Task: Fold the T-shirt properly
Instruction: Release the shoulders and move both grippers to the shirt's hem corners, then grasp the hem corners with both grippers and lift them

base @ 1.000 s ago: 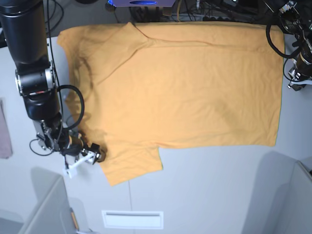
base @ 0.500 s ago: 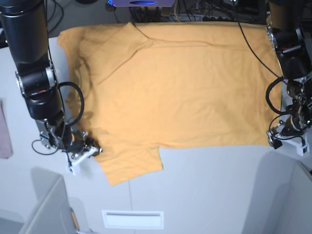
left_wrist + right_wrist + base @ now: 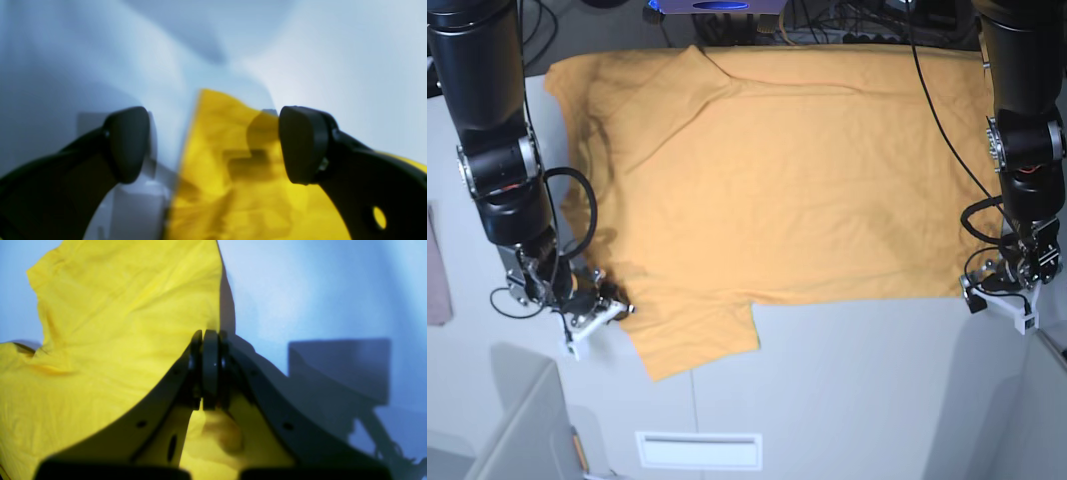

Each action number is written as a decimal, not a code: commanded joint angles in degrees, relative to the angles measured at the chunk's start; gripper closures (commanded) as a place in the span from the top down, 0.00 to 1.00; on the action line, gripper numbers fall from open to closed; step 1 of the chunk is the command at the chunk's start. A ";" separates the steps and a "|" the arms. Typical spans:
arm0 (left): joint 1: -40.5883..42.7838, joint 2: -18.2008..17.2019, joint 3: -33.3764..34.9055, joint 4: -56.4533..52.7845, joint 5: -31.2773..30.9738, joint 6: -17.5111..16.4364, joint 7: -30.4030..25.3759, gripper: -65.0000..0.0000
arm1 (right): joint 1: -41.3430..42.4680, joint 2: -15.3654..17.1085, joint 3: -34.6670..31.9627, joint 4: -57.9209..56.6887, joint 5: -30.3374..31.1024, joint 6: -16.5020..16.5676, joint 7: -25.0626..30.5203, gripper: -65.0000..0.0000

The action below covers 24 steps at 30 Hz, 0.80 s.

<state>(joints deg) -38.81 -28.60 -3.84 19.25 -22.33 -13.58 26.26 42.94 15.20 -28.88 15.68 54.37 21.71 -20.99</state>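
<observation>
The orange-yellow T-shirt (image 3: 787,180) lies spread flat on the grey table (image 3: 857,390), neck towards the base view's left. My right gripper (image 3: 617,312) is at the edge of the near sleeve. In the right wrist view it (image 3: 206,373) is shut, its tips on the cloth's edge (image 3: 116,323). My left gripper (image 3: 979,293) is low at the hem's near right corner. In the left wrist view it (image 3: 213,143) is open, with the shirt's corner (image 3: 230,173) between the fingers; that view is blurred.
A small pinkish cloth (image 3: 437,270) lies at the table's left edge. Grey bin walls stand at the front left (image 3: 517,430) and front right (image 3: 1027,400). A white slotted plate (image 3: 699,450) is at the front edge. Cables (image 3: 847,20) run behind the table.
My left arm came in from the far right and went down to the hem's near right corner. My right gripper shifted slightly at the sleeve edge.
</observation>
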 commanded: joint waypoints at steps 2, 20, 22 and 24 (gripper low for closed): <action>-1.32 -0.63 0.01 0.49 -0.05 -0.26 -0.37 0.90 | 1.85 0.49 0.00 0.45 0.00 0.04 -0.06 0.00; 0.08 2.01 0.19 0.58 0.04 -0.26 -0.46 0.00 | 1.68 0.58 0.00 0.45 0.00 0.04 0.20 0.00; -0.36 1.92 0.10 0.58 0.04 -0.26 -0.46 0.00 | 1.94 0.58 0.00 0.71 0.00 0.04 0.20 0.00; -0.53 1.83 -0.34 1.02 -0.05 -0.26 -0.46 0.00 | 2.64 0.58 0.00 0.80 0.00 0.04 0.20 0.00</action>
<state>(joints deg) -38.26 -26.06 -4.08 19.75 -22.72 -13.58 24.45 43.16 15.20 -28.88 15.75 54.37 21.71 -21.08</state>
